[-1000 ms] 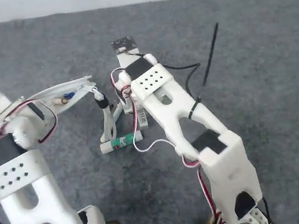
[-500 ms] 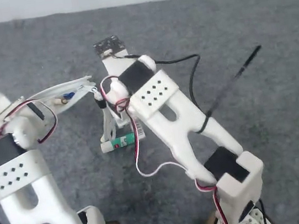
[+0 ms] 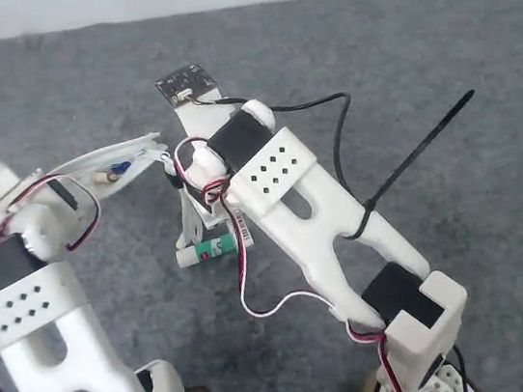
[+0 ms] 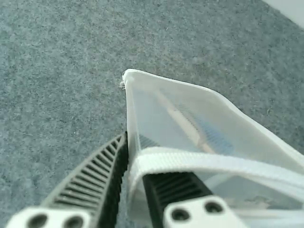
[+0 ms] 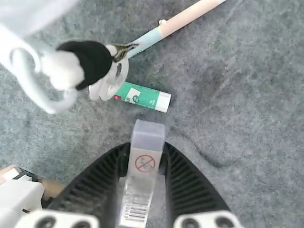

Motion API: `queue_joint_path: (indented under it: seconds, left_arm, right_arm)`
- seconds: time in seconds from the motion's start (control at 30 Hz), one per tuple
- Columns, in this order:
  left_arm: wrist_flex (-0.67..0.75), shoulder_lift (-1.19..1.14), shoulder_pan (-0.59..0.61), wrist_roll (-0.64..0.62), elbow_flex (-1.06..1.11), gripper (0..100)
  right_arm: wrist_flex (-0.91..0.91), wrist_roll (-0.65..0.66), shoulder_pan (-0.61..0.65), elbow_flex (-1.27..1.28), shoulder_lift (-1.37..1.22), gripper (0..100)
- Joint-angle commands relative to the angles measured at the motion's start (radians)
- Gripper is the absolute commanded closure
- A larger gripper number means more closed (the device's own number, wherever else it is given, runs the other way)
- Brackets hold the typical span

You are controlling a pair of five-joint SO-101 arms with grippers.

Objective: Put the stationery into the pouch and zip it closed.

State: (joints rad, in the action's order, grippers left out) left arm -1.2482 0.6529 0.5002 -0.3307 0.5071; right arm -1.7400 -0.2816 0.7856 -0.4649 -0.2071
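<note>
My left gripper [image 4: 135,159] is shut on the rim of the translucent white pouch [image 4: 199,128], which hangs above the carpet with a pen visible inside. In the high view the pouch [image 3: 106,164] is at the left. My right gripper [image 5: 142,156] is shut on a clear rectangular case [image 5: 141,175] with a barcode label, well above the carpet. On the carpet below it lies a green glue stick [image 5: 141,96], which also shows in the high view [image 3: 206,251]. A pen with a pink and blue shaft [image 5: 180,19] lies beside the glue stick.
Grey carpet covers the whole table. A black cable tie [image 3: 421,149] sticks out from the right arm, and red and white wires [image 3: 244,276] loop beside it. Open carpet lies to the right and at the back.
The right arm's wrist has swung left, closer to the pouch, with the clear case still held. The left arm and the pouch have stayed put.
</note>
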Motion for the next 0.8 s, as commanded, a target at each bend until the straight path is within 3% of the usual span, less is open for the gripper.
queue_joint_path:
  seconds: [0.0,0.27,0.77]
  left_arm:
    - [0.002,0.002,0.003,0.008,-0.033,99]
    - [0.002,0.006,0.002,0.008,-0.033,99]
    - [-0.008,0.009,-0.107,0.011,-0.035,99]
  right_arm:
    - [-0.041,0.012,0.005,-0.011,0.122,99.3]
    - [0.051,0.009,0.004,0.163,0.314,99.3]
    - [0.716,0.009,0.005,0.838,0.822,99.3]
